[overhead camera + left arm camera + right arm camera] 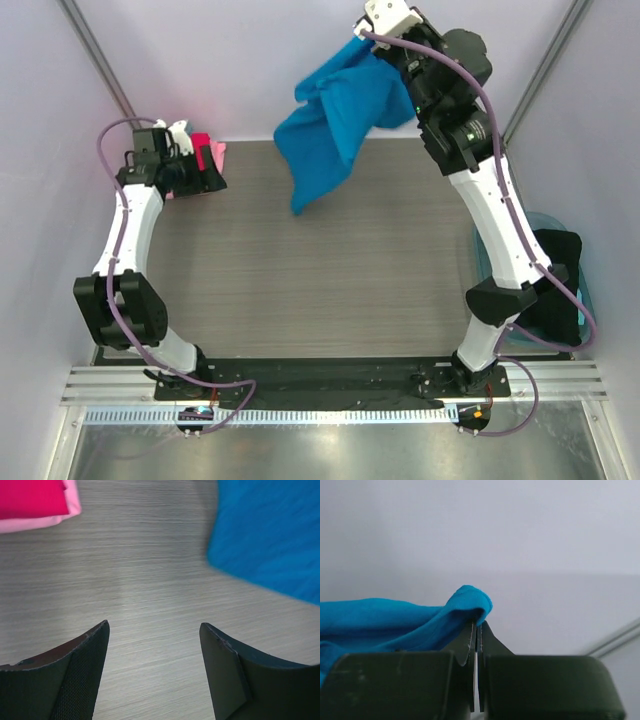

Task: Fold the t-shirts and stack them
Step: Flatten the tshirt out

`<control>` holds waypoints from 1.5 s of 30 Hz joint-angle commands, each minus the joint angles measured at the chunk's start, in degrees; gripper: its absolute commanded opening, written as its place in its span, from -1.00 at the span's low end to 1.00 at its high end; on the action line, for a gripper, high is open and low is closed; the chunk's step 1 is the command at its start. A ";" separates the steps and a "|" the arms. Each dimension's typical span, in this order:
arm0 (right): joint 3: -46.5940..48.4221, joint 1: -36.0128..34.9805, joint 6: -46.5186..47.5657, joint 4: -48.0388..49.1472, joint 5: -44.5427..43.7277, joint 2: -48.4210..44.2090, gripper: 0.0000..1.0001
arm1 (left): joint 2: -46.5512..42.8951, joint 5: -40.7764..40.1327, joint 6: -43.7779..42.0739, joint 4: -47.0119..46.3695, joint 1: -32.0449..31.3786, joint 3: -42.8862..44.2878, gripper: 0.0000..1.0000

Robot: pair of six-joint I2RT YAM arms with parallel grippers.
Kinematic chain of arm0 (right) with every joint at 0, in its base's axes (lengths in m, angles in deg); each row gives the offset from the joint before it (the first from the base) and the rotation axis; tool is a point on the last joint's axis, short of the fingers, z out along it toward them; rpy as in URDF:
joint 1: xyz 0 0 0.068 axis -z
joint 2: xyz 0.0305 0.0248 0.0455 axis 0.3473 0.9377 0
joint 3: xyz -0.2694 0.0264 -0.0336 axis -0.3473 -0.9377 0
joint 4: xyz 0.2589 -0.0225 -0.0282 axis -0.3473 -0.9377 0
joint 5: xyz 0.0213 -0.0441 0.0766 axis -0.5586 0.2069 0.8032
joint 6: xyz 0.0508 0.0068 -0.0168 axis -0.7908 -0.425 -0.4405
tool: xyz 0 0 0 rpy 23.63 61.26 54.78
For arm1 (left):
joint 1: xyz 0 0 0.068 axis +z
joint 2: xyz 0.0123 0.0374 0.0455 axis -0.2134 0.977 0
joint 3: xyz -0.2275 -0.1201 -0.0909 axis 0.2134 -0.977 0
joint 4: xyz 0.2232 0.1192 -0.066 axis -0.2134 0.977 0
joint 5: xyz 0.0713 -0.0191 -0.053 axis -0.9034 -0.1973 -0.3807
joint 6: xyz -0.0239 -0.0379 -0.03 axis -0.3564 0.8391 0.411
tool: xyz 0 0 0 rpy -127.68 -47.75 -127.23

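My right gripper [362, 38] is raised high at the back and is shut on an edge of the bright blue t-shirt [330, 125], which hangs crumpled in the air above the table; the pinched fold shows in the right wrist view [470, 600]. The crimson red t-shirt [201, 147] lies folded on the pale pink t-shirt [217, 155] at the back left corner; both show in the left wrist view, red [30, 497] on pink [74, 502]. My left gripper [154, 630] is open and empty well above bare table beside that stack. The blue shirt also shows there [270, 535].
A translucent blue plastic tub [585, 290] sits at the right table edge, partly behind the right arm. The grey wood-grain table [330, 290] is walled by white panels at the back and sides. A metal rail runs along the near edge.
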 commanded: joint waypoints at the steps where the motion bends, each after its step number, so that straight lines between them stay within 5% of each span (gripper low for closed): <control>1: -8.81 5.26 0.20 1.66 -6.08 0.90 -0.98 | 1.58 3.70 -2.70 1.57 -3.46 2.45 0.48; 7: -24.91 13.88 -7.70 -1.84 -5.92 0.38 -0.98 | 8.52 7.84 -10.77 6.32 -15.04 5.97 0.47; 16: -30.72 15.47 -10.88 -5.63 -2.57 1.34 -0.98 | 17.05 -4.28 -28.71 8.44 -30.53 3.35 0.32; 22: -31.95 15.47 -12.90 -6.61 -1.61 1.52 -0.98 | 16.96 -10.88 -32.24 4.13 -34.40 -1.50 0.34; 36: -31.69 15.99 -13.34 -7.13 -1.60 2.75 -0.98 | 28.47 -11.68 -29.96 3.78 -38.98 4.04 0.31; 39: -32.21 16.08 -13.43 -7.13 -1.69 2.57 -0.98 | 30.15 -11.59 -29.52 5.00 -39.07 6.06 -0.23; 41: -32.48 16.26 -13.60 -7.22 -1.78 2.05 -0.98 | 29.11 -11.24 -28.99 6.14 -38.90 6.41 -0.97; 45: -33.00 17.48 -18.07 -7.40 -1.34 -0.41 -0.98 | 20.33 -12.82 -29.25 6.41 -38.11 3.44 -1.00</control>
